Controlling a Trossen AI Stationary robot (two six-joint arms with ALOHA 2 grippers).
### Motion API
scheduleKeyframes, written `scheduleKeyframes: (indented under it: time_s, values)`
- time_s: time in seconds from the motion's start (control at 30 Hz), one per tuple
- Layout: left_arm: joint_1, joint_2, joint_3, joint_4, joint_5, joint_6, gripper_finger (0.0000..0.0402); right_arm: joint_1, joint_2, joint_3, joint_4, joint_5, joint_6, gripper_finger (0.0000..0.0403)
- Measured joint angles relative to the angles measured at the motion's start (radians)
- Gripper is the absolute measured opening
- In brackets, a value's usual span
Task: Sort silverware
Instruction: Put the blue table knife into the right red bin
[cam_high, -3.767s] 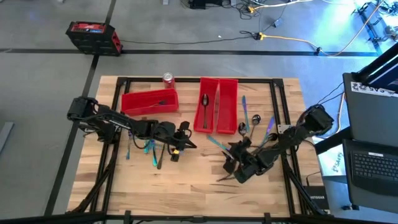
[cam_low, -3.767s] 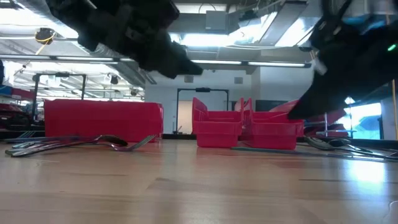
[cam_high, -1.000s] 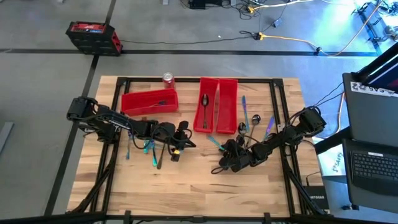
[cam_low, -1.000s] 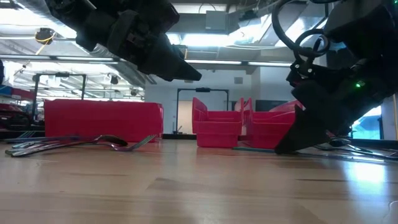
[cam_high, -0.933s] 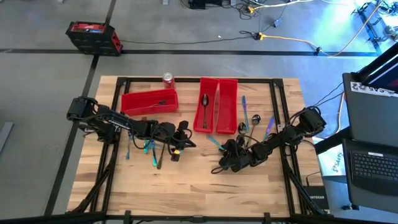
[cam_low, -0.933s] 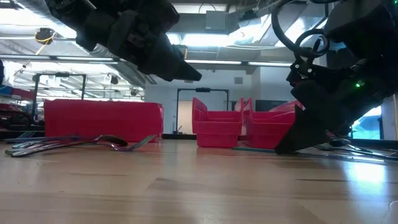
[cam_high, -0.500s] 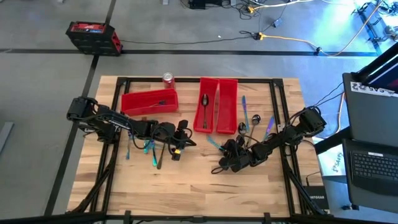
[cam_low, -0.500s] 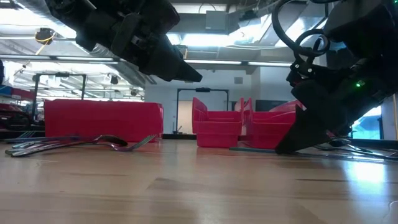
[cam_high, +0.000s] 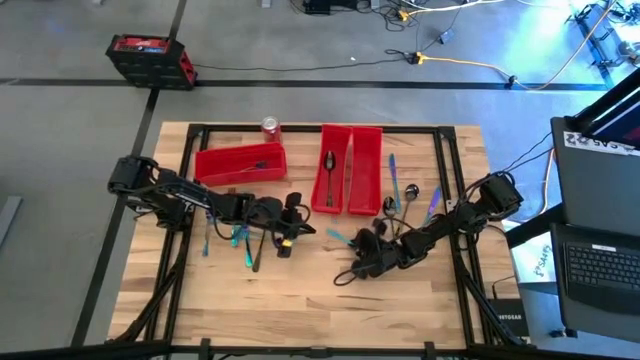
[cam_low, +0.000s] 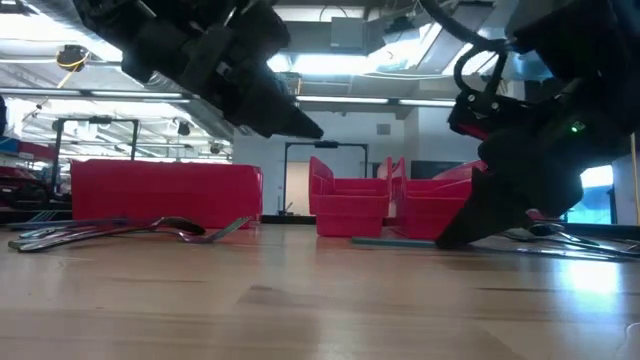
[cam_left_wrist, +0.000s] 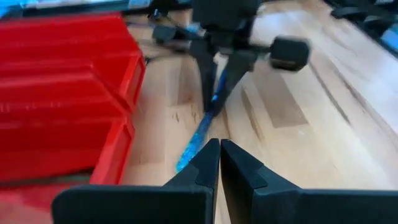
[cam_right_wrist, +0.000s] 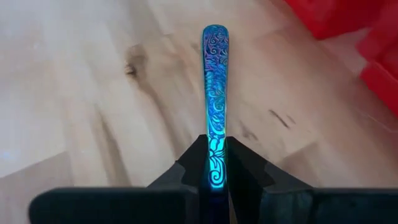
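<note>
My right gripper (cam_right_wrist: 214, 148) (cam_high: 352, 246) is shut on one iridescent blue-teal piece of silverware (cam_right_wrist: 214, 81) (cam_high: 337, 238) near the table's middle, in front of the red bins. Its rounded handle end sticks out past the fingers, and its working end is hidden behind them. My left gripper (cam_high: 303, 228) (cam_left_wrist: 219, 144) hovers shut and empty above the table, left of that piece. More silverware lies in a left heap (cam_high: 238, 240) and a right heap (cam_high: 410, 195). One dark spoon (cam_high: 329, 165) lies in a bin. My right gripper pinches the piece's patterned handle (cam_right_wrist: 214, 127) between its two fingers, some way back from the rounded end. The fingers slant down from the table's right and lie along the piece. It sticks out nearly level (cam_low: 385, 241), low over the wood; whether it rests there I cannot tell.
A wide red bin (cam_high: 240, 163) stands at the far left, two long red bins (cam_high: 333, 190) (cam_high: 366, 170) at the far middle, a red soda can (cam_high: 270, 126) behind them. Bare wood (cam_high: 300, 300) stretches along the near side.
My right gripper has rolled about its own line and gone a little toward the table's left and near edge. The teal piece has come with it, away from the long bins, and now points more toward the left.
</note>
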Motion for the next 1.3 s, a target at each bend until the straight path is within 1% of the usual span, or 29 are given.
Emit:
scheduleKeyframes:
  time_s: [0.13,0.37,0.43,0.53,0.6,0.67,1.03,1.3]
  values:
    - [0.0,0.034,0.0,0.001,0.0,-0.062,0.0,0.0,0.0,0.013,0.006,-0.056,-0.057,0.0031]
    - [-0.016,0.073,0.0,-0.002,0.0,-0.25,0.0,0.001,0.001,0.02,0.072,-0.173,-0.137,0.003]
    - [-0.028,0.078,0.0,-0.006,0.0,-0.321,0.0,0.001,0.001,0.02,0.089,-0.206,-0.143,0.003]
    - [-0.044,0.079,0.0,-0.019,0.001,-0.483,0.0,0.002,0.001,0.02,0.107,-0.252,-0.158,0.003]
    - [-0.053,0.079,0.0,-0.029,0.0,-0.556,0.0,0.003,0.001,0.021,0.11,-0.275,-0.16,0.003]
    - [-0.063,0.079,-0.001,-0.034,0.0,-0.576,0.0,0.003,0.001,0.022,0.109,-0.279,-0.161,0.003]
    - [-0.082,0.079,-0.001,-0.031,-0.019,-0.578,0.0,0.003,0.0,0.022,0.109,-0.284,-0.242,0.003]
    - [-0.082,0.079,-0.001,-0.031,-0.059,-0.578,0.0,0.011,0.0,0.022,0.109,-0.275,-0.372,0.003]
